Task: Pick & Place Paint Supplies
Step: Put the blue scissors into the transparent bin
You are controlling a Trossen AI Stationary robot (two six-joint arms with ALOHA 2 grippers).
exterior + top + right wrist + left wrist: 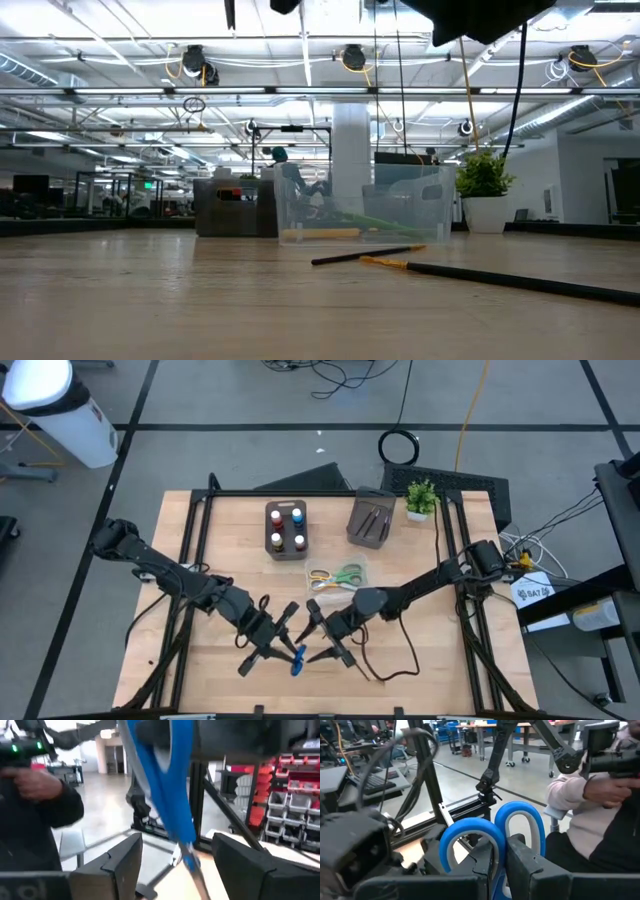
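While the left claw (272,651) is clamped on the blue-handled scissors (297,660), the right claw (322,650) stands just across from it with its fingers spread apart on either side of the scissors' blades, not gripping anything. Both claws meet near the front edge of the surface (430,660), roughly midway along it, and the scissors sit between them, lifted off the wood.

From the left wrist view the two blue handle loops (492,840) stand up side by side just beyond the left claw's fingers (485,865). From the right wrist view the scissors' long axis runs slantwise down between the right claw's fingers (125,860), blue handles farther out and the metal blades (192,862) nearer the claw. Exactly which way the tips point over the surface cannot be told from above.

Outward from the claws, bare wood lies open to either side and toward the front edge. Beyond them, farther from that edge, a clear plastic box (338,577) holds green- and yellow-handled scissors (340,575). Past that, a dark tray (286,530) carries paint bottles (286,528) with red, blue and pale caps, another dark tray (372,518) sits beside it, and a small potted plant (421,499) stands at the far right corner. Two thin brushes (400,258) lie flat, seen in the low view.

A person (590,820) is beside the rig.
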